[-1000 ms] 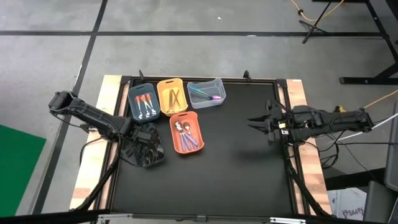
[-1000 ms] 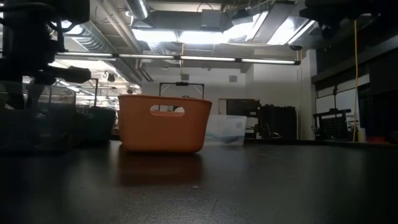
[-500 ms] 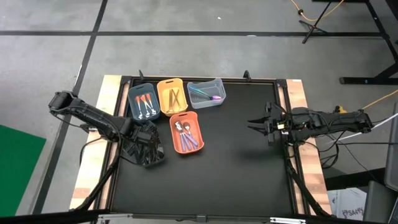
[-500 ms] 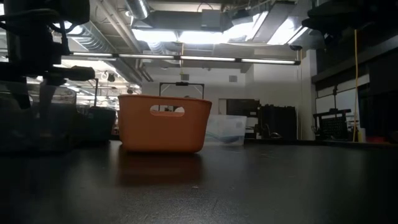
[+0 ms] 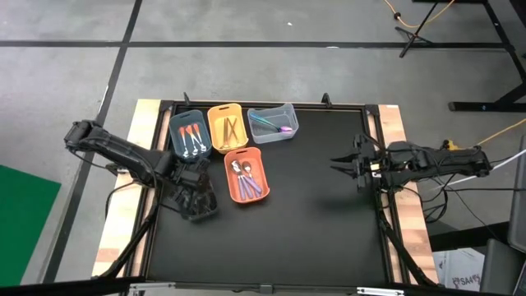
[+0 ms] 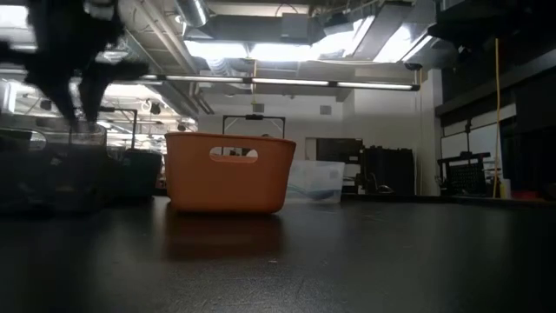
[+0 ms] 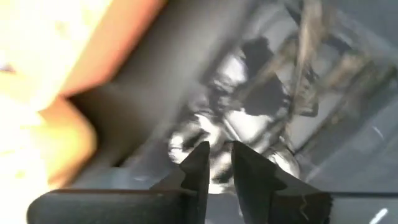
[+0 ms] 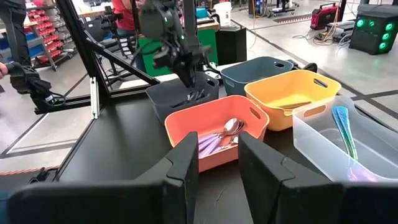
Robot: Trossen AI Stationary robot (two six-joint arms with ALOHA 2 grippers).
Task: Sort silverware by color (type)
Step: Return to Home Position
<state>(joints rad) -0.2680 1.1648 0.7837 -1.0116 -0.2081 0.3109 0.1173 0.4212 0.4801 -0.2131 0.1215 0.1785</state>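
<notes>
The silverware lies sorted in bins. Silver and purple spoons [image 8: 221, 137] are in the orange bin [image 5: 246, 174]. Gold pieces [image 5: 229, 127] are in the yellow bin, and teal and purple pieces [image 8: 343, 129] are in the clear bin [image 5: 273, 122]. Orange-red and silver pieces [image 5: 191, 138] are in the blue bin. Dark and silver pieces are in the black bin [image 8: 166, 104]. My left gripper [image 7: 217, 149] points down over the black bin, its fingers a narrow gap apart, with nothing seen between them. My right gripper [image 5: 335, 162] hovers open near the table's right edge.
The bins cluster at the table's far left [image 5: 228, 152]. The black mat [image 5: 304, 222] stretches bare from them to the right and near edges. A wooden border [image 5: 394, 123] frames the table. People and shelves show in the room beyond.
My left gripper has turned and shifted above the black bin, and its wrist view is blurred by the motion. My right gripper has come down slightly near the table's right edge. The bins have stayed where they were.
</notes>
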